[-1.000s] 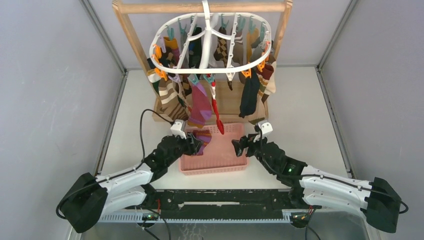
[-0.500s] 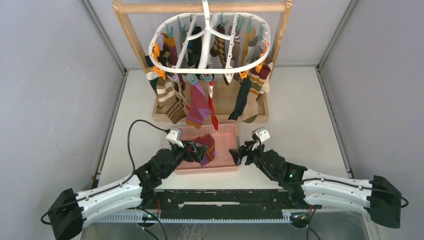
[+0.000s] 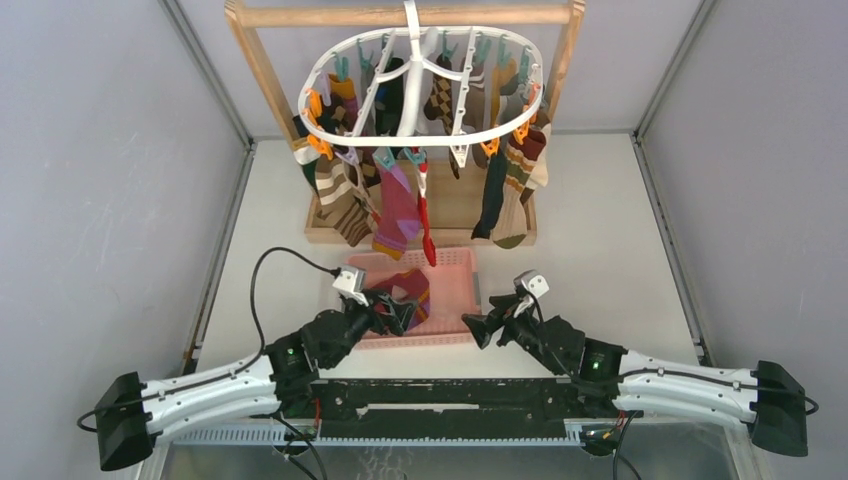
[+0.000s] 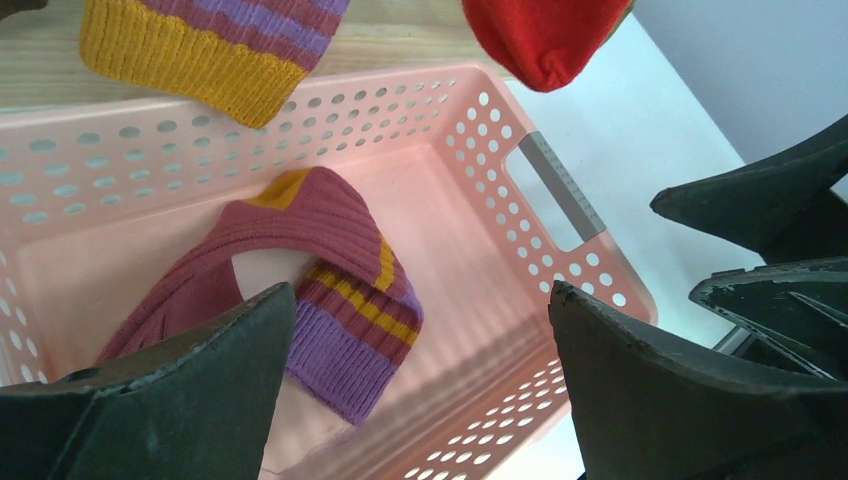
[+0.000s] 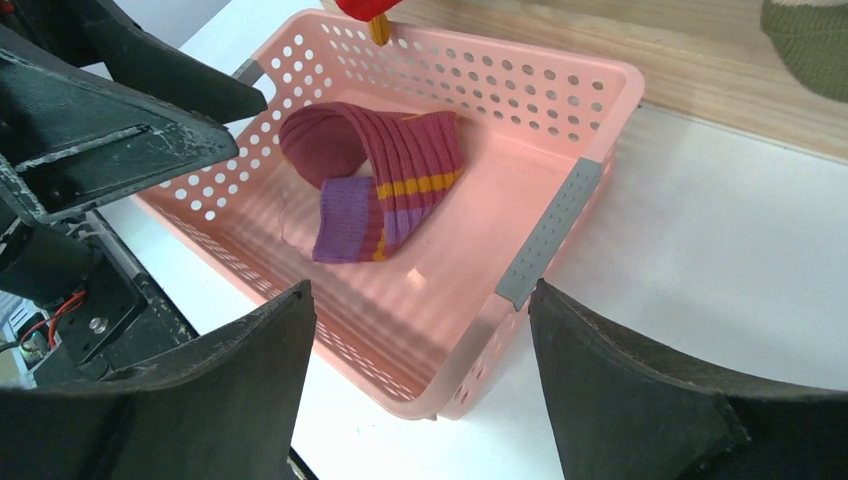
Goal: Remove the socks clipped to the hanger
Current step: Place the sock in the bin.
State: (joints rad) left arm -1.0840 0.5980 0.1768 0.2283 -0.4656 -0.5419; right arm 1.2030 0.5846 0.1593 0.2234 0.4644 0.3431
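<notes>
Left gripper (image 4: 422, 290) spread, empty, over basket (image 4: 480, 150) | right gripper (image 5: 420, 287) spread, empty | basket just before hanger (image 3: 411, 40) collects socks (image 3: 398, 205) | 1 sock (image 4: 330, 250) inside, rest clipped

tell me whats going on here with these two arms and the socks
Two robot arms are taking socks off a white plastic oval hanger that hangs from a wooden frame stand. One maroon sock with purple and mustard stripes lies loose in the pink perforated plastic basket. The left hand and right hand are both open and empty at the basket's near side. Many patterned socks hang clipped to the hanger.
</notes>
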